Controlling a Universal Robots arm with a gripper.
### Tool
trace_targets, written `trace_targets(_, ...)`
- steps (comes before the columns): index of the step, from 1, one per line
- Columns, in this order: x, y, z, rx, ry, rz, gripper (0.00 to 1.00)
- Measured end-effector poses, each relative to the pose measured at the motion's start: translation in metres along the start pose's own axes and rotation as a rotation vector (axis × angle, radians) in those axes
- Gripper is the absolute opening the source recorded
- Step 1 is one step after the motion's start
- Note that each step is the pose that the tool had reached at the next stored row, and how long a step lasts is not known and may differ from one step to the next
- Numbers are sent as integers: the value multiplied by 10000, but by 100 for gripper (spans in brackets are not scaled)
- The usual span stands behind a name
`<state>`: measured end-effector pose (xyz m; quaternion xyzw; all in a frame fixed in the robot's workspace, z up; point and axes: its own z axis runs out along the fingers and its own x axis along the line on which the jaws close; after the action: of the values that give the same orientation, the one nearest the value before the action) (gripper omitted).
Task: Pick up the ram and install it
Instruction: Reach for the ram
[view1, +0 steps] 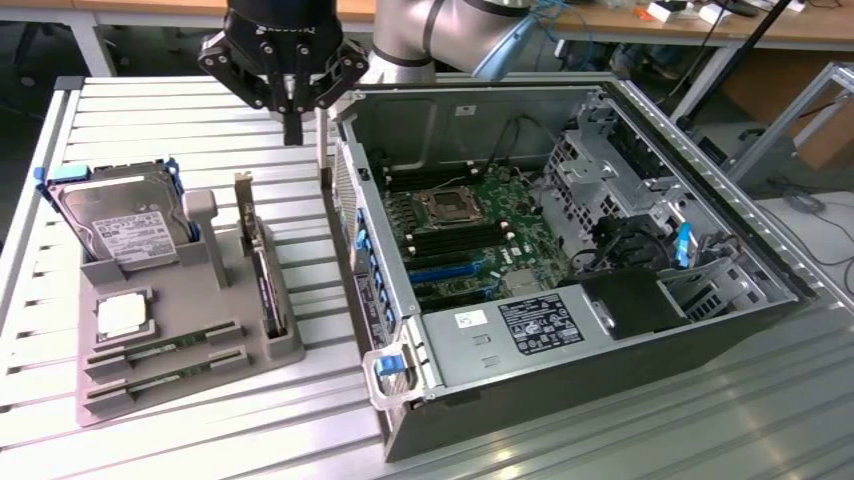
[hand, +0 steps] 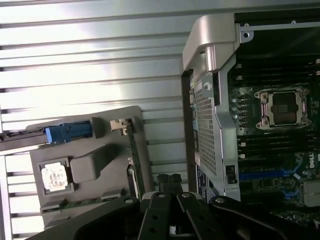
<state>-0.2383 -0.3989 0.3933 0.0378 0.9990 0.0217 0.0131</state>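
Green ram sticks (view1: 158, 350), seemingly two, lie in the tray (view1: 187, 398); the tool (view1: 294, 135) hangs closed, empty.

We see the black robot gripper (view1: 292, 128) hanging over the slatted metal table (view1: 147, 120), between the grey moulded parts tray (view1: 287, 350), where a thin green ram stick (view1: 160, 352) lies, and the open dark computer case (view1: 601, 400).

ram (view1: 154, 353) lies in tray (view1: 220, 290) beside computer case (view1: 574, 400)
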Motion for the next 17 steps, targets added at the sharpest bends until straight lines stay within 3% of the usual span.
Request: trace_targets(17, 126, -10, -3, 0, -1, 1, 10)
